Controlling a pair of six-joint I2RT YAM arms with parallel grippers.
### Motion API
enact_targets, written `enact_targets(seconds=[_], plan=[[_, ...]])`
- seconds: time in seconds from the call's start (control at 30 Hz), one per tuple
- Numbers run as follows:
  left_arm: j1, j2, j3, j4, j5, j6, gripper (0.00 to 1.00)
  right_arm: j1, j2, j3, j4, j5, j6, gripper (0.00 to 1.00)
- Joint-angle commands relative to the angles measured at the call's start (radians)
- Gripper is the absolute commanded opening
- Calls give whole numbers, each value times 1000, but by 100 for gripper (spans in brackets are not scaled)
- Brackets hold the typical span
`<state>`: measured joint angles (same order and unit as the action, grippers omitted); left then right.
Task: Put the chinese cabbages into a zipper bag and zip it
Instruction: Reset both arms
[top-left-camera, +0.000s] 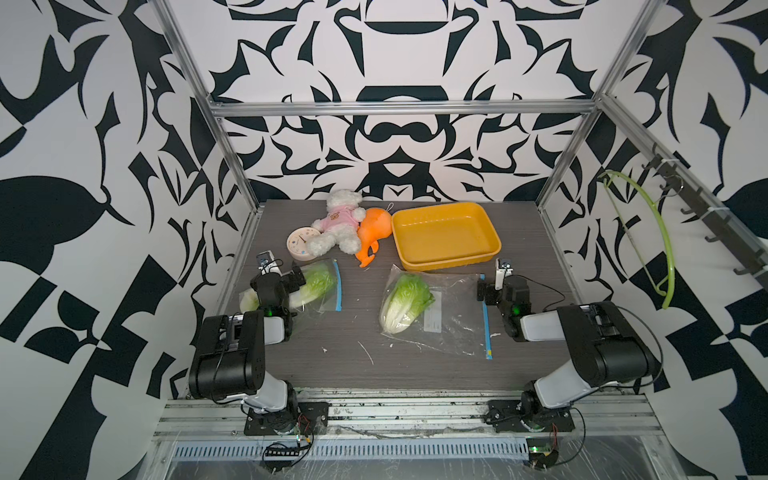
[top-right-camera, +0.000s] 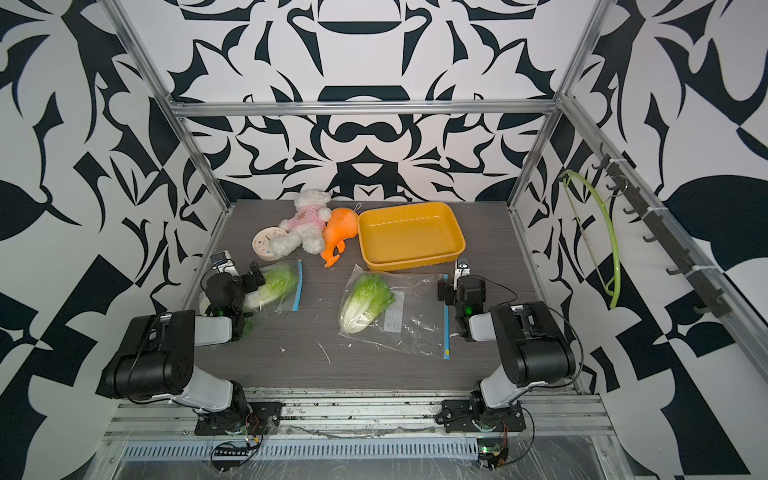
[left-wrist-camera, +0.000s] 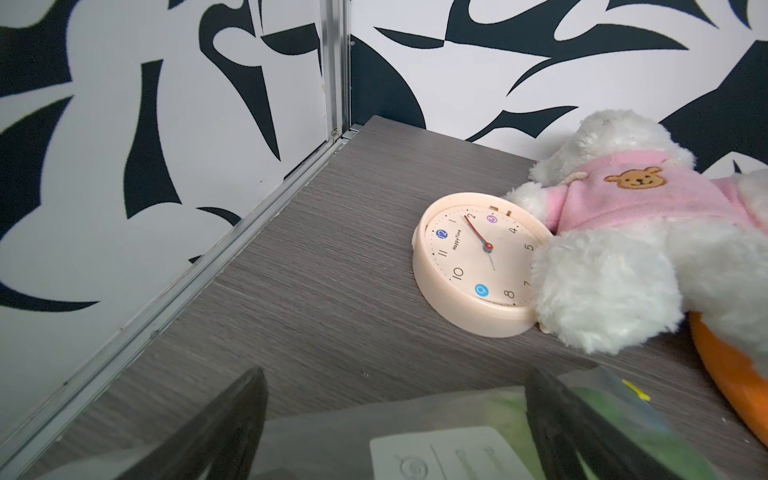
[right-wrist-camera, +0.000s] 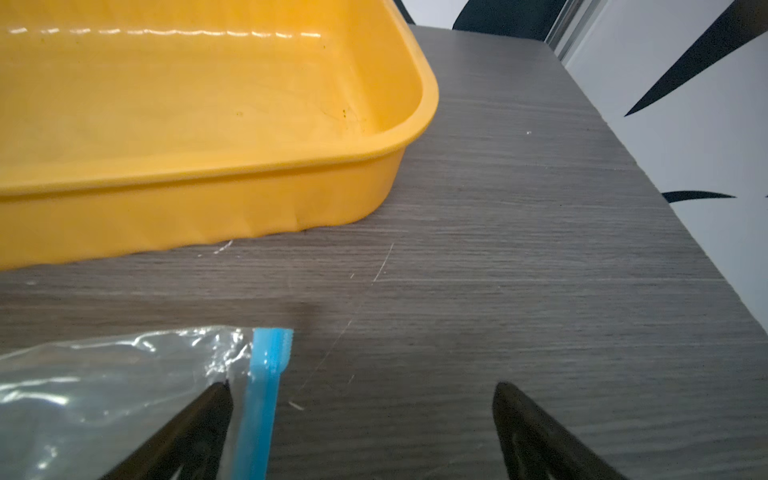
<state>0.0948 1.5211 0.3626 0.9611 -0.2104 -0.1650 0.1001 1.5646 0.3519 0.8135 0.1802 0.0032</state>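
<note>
right gripper (right-wrist-camera: 361, 388) hangs with its jaws spread wide, grasping nothing. the blue zipper strip (right-wrist-camera: 266, 374) of the large zipper bag (top-left-camera: 457, 299) lies between its fingers, low in the right wrist frame. left gripper (left-wrist-camera: 397, 374) is also spread and empty, over the small zipper bag (top-left-camera: 324, 301) at centre left of both top views. one chinese cabbage (top-left-camera: 405, 303) lies in the large bag mid-frame, and a second cabbage (top-left-camera: 318, 278) shows green through the small bag.

the step looks like taking the strip's end to seal the large bag. it should go best by coming down square on the strip, pinching only the blue ridge and no loose film, and having the other arm pin the bag.

the right wrist view shows the strip's ribbed end close up but no cabbage. the top views show both cabbages and a white stem end (top-left-camera: 248, 300) beside the left arm, which i cannot tie to either head. only the left wrist view shows the small bag's label (left-wrist-camera: 449, 453).
</note>
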Motion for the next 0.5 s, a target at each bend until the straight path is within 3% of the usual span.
enact_targets(seconds=[0.0, 0.47], plan=[[-7, 17, -4, -45, 26, 7, 99, -3, -18, 0, 94, 38, 3, 99], [-43, 22, 12, -69, 21, 52, 99, -3, -20, 4, 81, 31, 0, 99]])
